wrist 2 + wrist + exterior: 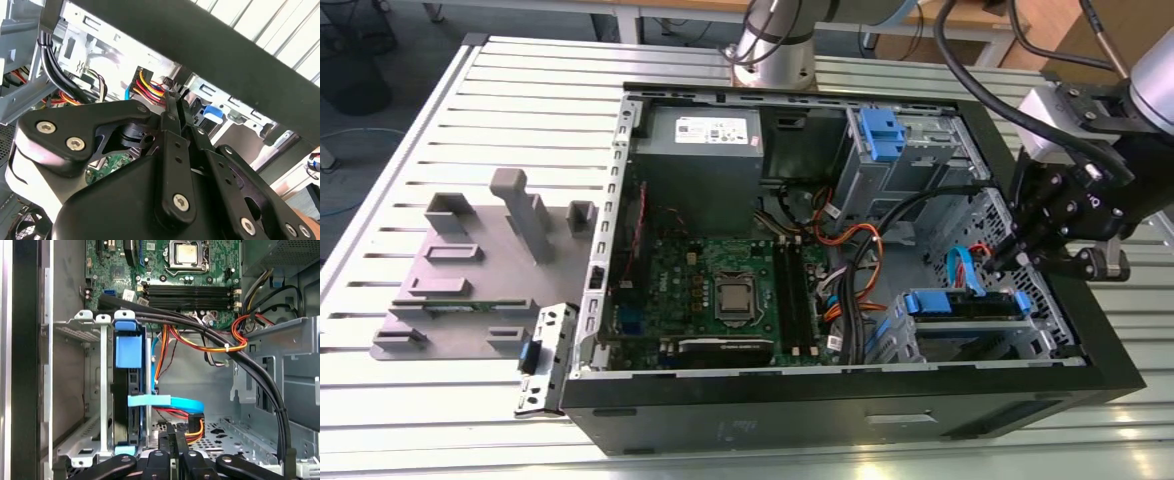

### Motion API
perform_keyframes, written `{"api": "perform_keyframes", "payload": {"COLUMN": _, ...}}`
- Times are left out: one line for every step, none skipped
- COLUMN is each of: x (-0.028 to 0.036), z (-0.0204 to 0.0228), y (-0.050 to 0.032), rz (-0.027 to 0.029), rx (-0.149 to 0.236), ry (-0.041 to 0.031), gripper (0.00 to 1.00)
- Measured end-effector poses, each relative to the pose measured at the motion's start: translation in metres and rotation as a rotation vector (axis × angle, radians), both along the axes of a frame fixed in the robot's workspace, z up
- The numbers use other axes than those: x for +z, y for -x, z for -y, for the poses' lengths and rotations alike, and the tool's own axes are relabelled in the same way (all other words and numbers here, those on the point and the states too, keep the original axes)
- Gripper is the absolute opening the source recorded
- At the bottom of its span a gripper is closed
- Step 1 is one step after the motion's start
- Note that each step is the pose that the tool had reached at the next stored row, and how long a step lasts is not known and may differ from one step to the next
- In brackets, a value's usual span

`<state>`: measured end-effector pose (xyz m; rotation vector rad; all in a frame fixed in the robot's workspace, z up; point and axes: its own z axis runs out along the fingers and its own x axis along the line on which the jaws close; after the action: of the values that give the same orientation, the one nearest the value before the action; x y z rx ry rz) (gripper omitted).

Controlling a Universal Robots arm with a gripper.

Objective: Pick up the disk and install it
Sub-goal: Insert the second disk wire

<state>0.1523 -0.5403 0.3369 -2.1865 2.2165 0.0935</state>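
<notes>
One disk (129, 390), seated in drive cage (85, 330)

Lab/workshop: slotted alu bench (480, 120), opened PC case (854, 400), grey jig plate (467, 290), robot arm base (774, 50).

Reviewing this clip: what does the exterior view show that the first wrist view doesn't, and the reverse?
Exterior view: the whole case on the slatted table, a grey fixture beside it toward the exterior view's left, and the power supply. First wrist view: the disk edge-on in its cage, and the perforated cage floor. Both: the motherboard, orange wires, and the claw near the disk.
</notes>
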Motion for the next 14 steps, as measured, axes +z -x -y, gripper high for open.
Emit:
{"api": "perform_keyframes", "payload": {"x": -0.0001, "z": 0.0001, "y": 0.0010, "rz": 0.0008, "rx": 0.000, "ry": -0.0001, "gripper": 0.16}}
{"api": "perform_keyframes", "payload": {"x": 0.0000, "z": 0.0006, "y": 0.0016, "rz": 0.0014, "rx": 0.000, "ry": -0.0001, "gripper": 0.16}}
{"api": "perform_keyframes", "payload": {"x": 0.0000, "z": 0.0012, "y": 0.0018, "rz": 0.0017, "rx": 0.000, "ry": -0.0002, "gripper": 0.16}}
{"api": "perform_keyframes", "payload": {"x": 0.0000, "z": 0.0018, "y": 0.0021, "rz": 0.0019, "rx": 0.000, "ry": -0.0003, "gripper": 0.16}}
{"api": "perform_keyframes", "payload": {"x": 0.0000, "z": 0.0028, "y": 0.0023, "rz": 0.0020, "rx": 0.000, "ry": -0.0004, "gripper": 0.16}}
{"api": "perform_keyframes", "payload": {"x": 0.0001, "z": 0.0037, "y": 0.0026, "rz": 0.0023, "rx": 0.000, "ry": -0.0011, "gripper": 0.16}}
{"api": "perform_keyframes", "payload": {"x": 0.0004, "z": 0.0047, "y": 0.0029, "rz": 0.0029, "rx": 0.000, "ry": -0.0050, "gripper": 0.16}}
{"api": "perform_keyframes", "payload": {"x": 0.0006, "z": 0.0057, "y": 0.0032, "rz": 0.0034, "rx": 0.000, "ry": -0.0109, "gripper": 0.16}}
{"api": "perform_keyframes", "payload": {"x": 0.0008, "z": 0.0067, "y": 0.0036, "rz": 0.0042, "rx": 0.000, "ry": -0.0167, "gripper": 0.16}}
{"api": "perform_keyframes", "payload": {"x": 0.0011, "z": 0.0077, "y": 0.0040, "rz": 0.0050, "rx": 0.000, "ry": -0.0207, "gripper": 0.16}}
{"api": "perform_keyframes", "payload": {"x": 0.0013, "z": 0.0088, "y": 0.0044, "rz": 0.0058, "rx": 0.000, "ry": -0.0242, "gripper": 0.16}}
{"api": "perform_keyframes", "payload": {"x": 0.0014, "z": 0.0099, "y": 0.0048, "rz": 0.0065, "rx": 0.000, "ry": -0.0265, "gripper": 0.16}}
{"api": "perform_keyframes", "payload": {"x": 0.0014, "z": 0.0112, "y": 0.0052, "rz": 0.0069, "rx": 0.000, "ry": -0.0273, "gripper": 0.16}}
{"api": "perform_keyframes", "payload": {"x": 0.0014, "z": 0.0124, "y": 0.0056, "rz": 0.0072, "rx": 0.000, "ry": -0.0273, "gripper": 0.16}}
